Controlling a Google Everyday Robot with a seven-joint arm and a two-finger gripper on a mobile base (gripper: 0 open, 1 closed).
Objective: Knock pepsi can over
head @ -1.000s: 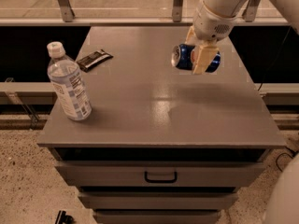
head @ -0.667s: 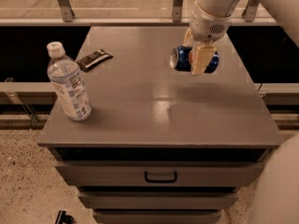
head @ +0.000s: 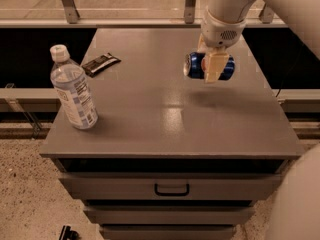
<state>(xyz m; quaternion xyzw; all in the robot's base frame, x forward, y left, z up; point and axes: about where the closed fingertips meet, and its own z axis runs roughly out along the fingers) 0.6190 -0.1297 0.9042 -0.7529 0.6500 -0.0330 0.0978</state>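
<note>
The pepsi can [head: 194,65] is dark blue with a silver end. It lies sideways, with that end facing left, at the right rear of the grey cabinet top [head: 170,129]. My gripper [head: 210,72] comes down from the white arm and is closed around the can's middle. One tan finger [head: 213,68] crosses the can's front and the other is hidden behind it. A dark shadow on the top sits apart from the can, so the can looks held a little above the surface.
A clear plastic water bottle [head: 74,96] stands upright near the left front edge. A flat dark snack-bar wrapper [head: 100,64] lies at the left rear. Drawers with a handle [head: 171,189] sit below the top. A railing runs behind it.
The can and gripper have barely shifted, perhaps slightly down. The can stays sideways in the gripper. The bottle and wrapper have not moved.
</note>
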